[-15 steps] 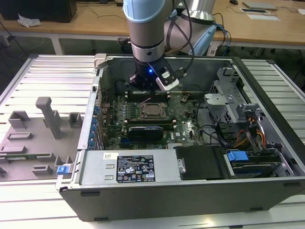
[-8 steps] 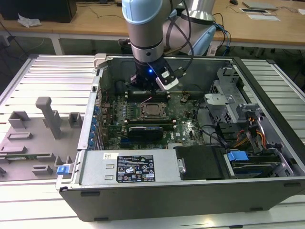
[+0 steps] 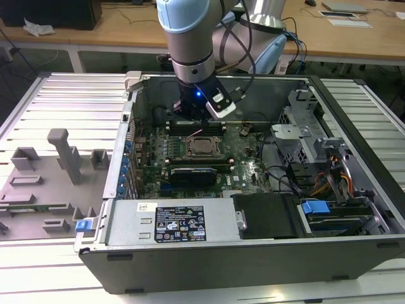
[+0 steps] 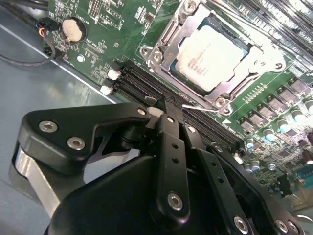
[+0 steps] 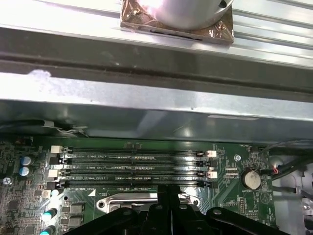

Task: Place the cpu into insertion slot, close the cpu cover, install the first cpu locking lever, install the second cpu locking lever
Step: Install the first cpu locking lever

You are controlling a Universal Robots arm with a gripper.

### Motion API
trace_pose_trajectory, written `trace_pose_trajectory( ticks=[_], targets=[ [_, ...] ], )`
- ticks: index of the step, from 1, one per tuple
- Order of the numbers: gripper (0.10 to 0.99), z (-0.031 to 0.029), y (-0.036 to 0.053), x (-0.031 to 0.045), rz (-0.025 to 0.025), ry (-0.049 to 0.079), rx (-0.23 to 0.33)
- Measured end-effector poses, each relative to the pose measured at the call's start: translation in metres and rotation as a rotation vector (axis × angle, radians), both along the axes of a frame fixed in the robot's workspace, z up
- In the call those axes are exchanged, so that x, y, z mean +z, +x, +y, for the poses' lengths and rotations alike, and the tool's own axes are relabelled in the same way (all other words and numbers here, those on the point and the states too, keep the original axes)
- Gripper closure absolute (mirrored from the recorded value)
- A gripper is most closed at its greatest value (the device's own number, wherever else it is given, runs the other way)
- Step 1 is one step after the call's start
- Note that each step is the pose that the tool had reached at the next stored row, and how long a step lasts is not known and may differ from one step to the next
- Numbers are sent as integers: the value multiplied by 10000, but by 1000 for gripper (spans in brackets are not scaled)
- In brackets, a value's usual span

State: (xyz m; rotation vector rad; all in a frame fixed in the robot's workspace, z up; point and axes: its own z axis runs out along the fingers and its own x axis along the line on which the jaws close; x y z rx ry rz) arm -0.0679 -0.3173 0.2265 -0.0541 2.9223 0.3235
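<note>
You'll find a black label (image 3: 180, 223) with white print and symbols on the power supply cover (image 3: 126, 225), near side, and a white sticker (image 3: 147, 206) toward the exterior view's left. The cpu (image 4: 208, 58) bears faint print. White lettering lines the memory slots (image 5: 132, 168). None is legible.

Black claw (image 5: 169, 192), fingers pressed together, just beside four long memory slots (image 5: 132, 169) on green motherboard (image 5: 230, 205); round coin battery (image 5: 251, 178) nearby, grey case wall (image 5: 146, 105) beyond.
</note>
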Motion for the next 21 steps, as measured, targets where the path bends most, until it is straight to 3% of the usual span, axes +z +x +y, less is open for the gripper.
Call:
trace_pose_trajectory(
  ticks=[3, 5, 8, 11, 21],
  targets=[
    [980, 0, 0, -1, -3, -5, 0],
    [980, 1, -11, -10, -81, -66, -1],
    [980, 15, -22, -27, -136, -192, -3],
    [980, 75, -23, -38, -135, -292, -4],
    [980, 185, -22, -42, -136, -421, -18]
  ],
)
